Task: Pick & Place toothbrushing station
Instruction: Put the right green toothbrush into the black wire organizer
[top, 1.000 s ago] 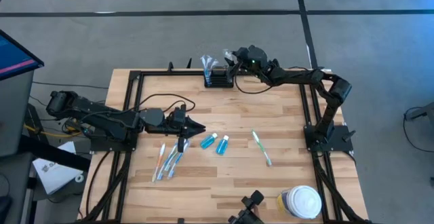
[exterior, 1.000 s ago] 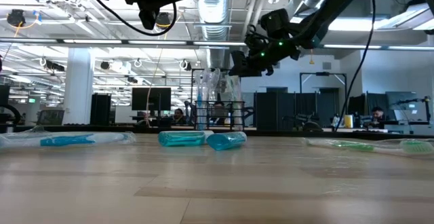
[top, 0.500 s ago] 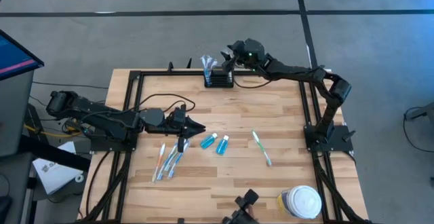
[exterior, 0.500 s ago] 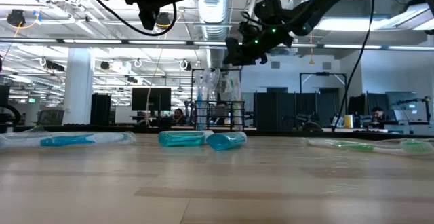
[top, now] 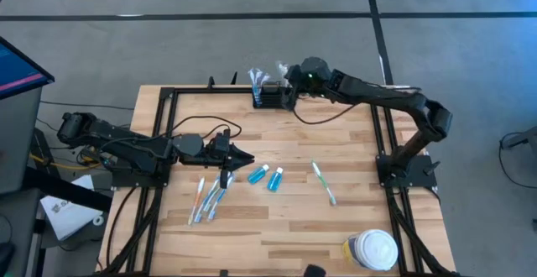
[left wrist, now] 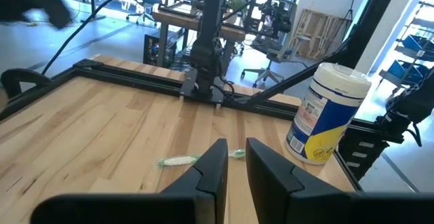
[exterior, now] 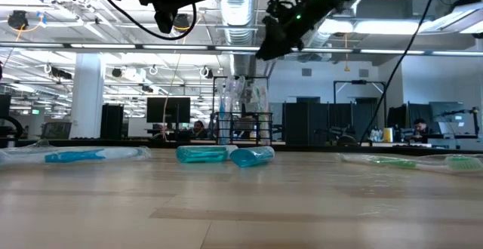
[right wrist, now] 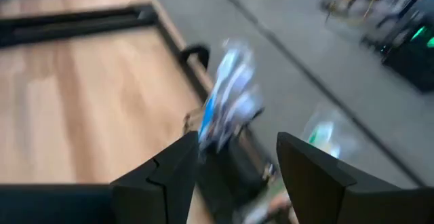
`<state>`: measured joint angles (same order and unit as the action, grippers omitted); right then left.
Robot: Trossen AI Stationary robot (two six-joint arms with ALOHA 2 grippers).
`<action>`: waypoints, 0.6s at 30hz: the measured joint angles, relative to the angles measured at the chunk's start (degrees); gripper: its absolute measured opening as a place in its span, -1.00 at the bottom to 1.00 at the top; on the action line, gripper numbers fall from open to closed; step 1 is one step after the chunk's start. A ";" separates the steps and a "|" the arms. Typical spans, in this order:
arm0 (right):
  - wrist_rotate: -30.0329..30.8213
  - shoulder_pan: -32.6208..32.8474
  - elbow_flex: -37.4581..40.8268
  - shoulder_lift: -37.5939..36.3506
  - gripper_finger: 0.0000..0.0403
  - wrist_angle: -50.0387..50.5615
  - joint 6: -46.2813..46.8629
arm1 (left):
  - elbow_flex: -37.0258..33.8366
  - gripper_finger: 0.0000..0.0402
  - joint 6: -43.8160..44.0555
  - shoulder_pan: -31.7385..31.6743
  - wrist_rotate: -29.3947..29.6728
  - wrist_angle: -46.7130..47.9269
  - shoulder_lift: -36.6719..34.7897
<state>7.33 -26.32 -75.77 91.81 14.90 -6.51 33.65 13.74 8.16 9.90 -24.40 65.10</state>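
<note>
The holder (top: pixel 270 96) stands at the middle of the bench's (top: pixel 277 218) far edge, with wrapped brushes (top: pixel 258 78) upright in it, so it can be filled from above. The right gripper (top: pixel 292 80) hangs over it, jaws half open and empty, likely so as not to snag those brushes. The left gripper (top: pixel 242 157) is held up near the bench's left side, jaws narrow and empty, just beside the loose brushes (top: pixel 208 199) and blue bottles (top: pixel 266 176), probably lined up for the next pick.
</note>
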 joint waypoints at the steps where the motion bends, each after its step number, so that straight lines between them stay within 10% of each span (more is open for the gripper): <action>1: -0.01 0.53 0.00 -0.81 -0.06 2.60 0.90 | 0.00 -0.76 0.00 0.00 0.00 -0.02 0.00; 18: -0.10 15.25 0.07 -4.83 -0.16 44.65 22.77 | -0.02 -0.76 0.01 0.00 -0.20 -0.02 0.00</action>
<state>7.23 -11.07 -75.70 86.98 59.55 16.26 33.63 13.74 8.16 9.69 -24.43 65.10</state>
